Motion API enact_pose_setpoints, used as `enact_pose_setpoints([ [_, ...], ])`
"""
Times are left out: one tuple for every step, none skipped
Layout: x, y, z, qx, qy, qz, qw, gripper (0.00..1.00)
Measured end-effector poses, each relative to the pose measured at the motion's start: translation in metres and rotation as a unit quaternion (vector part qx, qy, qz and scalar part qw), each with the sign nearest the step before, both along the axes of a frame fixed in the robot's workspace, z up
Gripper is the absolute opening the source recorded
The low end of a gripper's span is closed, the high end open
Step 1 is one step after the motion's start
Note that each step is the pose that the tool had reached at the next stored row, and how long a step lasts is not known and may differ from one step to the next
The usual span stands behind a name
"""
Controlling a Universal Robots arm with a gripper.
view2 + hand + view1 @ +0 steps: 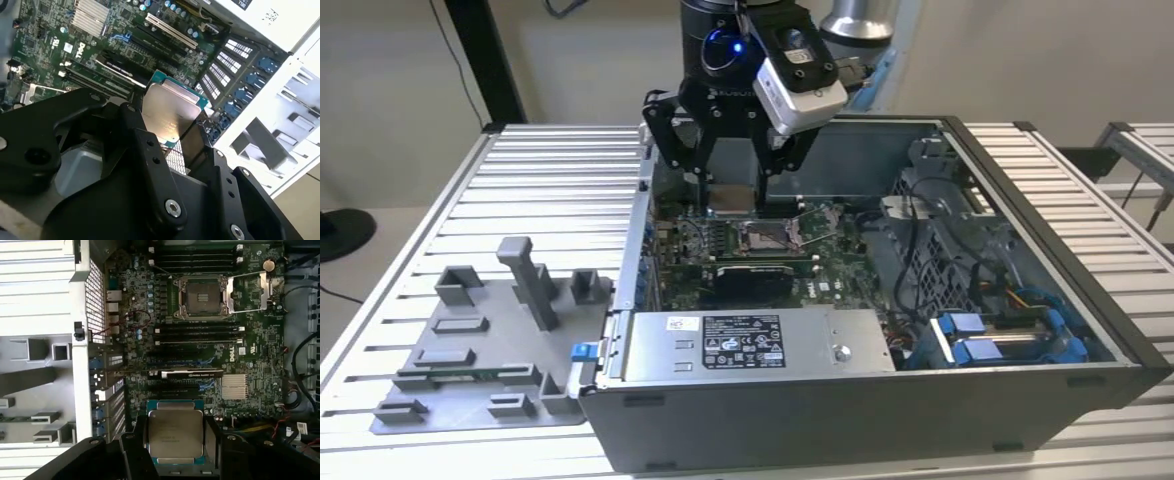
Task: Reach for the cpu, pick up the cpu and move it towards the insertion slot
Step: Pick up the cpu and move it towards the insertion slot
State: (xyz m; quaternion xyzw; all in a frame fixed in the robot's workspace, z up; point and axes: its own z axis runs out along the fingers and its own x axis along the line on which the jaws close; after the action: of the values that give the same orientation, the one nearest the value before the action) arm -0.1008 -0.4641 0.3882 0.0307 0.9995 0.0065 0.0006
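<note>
Holding the cpu (175, 435) tight in my pincer (728, 198), fingers closed on its edges, insertion slot (202, 297) near, below my pincer, still empty

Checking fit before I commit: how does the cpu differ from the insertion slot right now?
The cpu is a solid pale silver plate; the insertion slot is a metal frame with a dark centre. The cpu is held between the gripper's fingers above the motherboard; the insertion slot sits fixed on it, with nothing in it. Both are square.
</note>
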Motion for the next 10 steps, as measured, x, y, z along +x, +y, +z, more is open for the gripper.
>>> enact_pose_setpoints([
  [0.0022, 0.0000, 0.0000, 0.0000, 0.0000, 0.000, 1.00000, 0.00],
  [0.0044, 0.0000, 0.0000, 0.0000, 0.0000, 0.000, 1.00000, 0.00],
  [0.0067, 0.0000, 0.0000, 0.0000, 0.0000, 0.000, 1.00000, 0.00],
  [0.0099, 0.0000, 0.0000, 0.0000, 0.0000, 0.000, 1.00000, 0.00],
  [0.0131, 0.0000, 0.0000, 0.0000, 0.0000, 0.000, 1.00000, 0.00],
  [0.0163, 0.0000, 0.0000, 0.0000, 0.0000, 0.000, 1.00000, 0.00],
  [0.0198, 0.0000, 0.0000, 0.0000, 0.0000, 0.000, 1.00000, 0.00],
  [0.0233, 0.0000, 0.0000, 0.0000, 0.0000, 0.000, 1.00000, 0.00],
  [0.0275, 0.0000, -0.0001, 0.0000, 0.0000, 0.000, 1.00000, 0.00],
  [0.0318, 0.0000, -0.0001, 0.0000, 0.0000, 0.000, 1.00000, 0.00],
])
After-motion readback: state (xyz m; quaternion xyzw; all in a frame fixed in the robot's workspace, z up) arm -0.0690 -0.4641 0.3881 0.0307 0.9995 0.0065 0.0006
